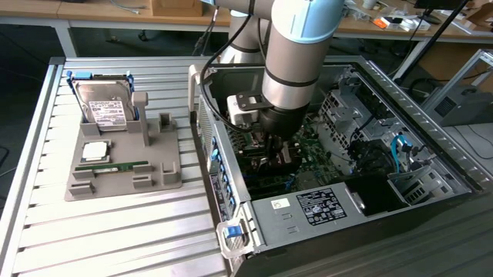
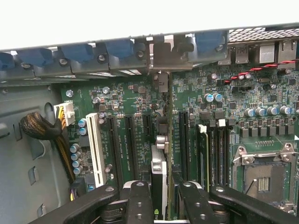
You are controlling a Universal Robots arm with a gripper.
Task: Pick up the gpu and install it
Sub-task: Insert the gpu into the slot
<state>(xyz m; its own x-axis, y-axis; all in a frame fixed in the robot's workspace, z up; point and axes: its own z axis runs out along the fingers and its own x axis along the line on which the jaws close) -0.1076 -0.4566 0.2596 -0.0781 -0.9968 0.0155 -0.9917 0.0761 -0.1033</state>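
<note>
The gpu [image 2: 160, 172] shows edge-on in the wrist view, a thin green card with a silver part on it, standing upright over the motherboard [image 2: 135, 98]. It lines up with a long black expansion slot, between neighbouring slots [image 2: 183, 135]. My gripper [image 2: 161, 200] is shut on the card, one black finger [image 2: 140, 200] on each side. The card's far end reaches the rear bracket openings with blue clips [image 2: 117, 49]. Whether its edge sits in the slot is hidden. In the exterior view my gripper [image 1: 276, 151] is down inside the open computer case [image 1: 324, 208].
A grey fixture [image 1: 123, 187] at the exterior view's left holds a hard drive [image 1: 104, 104], a CPU [image 1: 96, 151] and a RAM stick [image 1: 112, 167]. Inside the case are a white slot [image 2: 95, 149], a braided cable bundle [image 2: 37, 128], the CPU socket [image 2: 268, 179] and drive cages [image 1: 362, 115].
</note>
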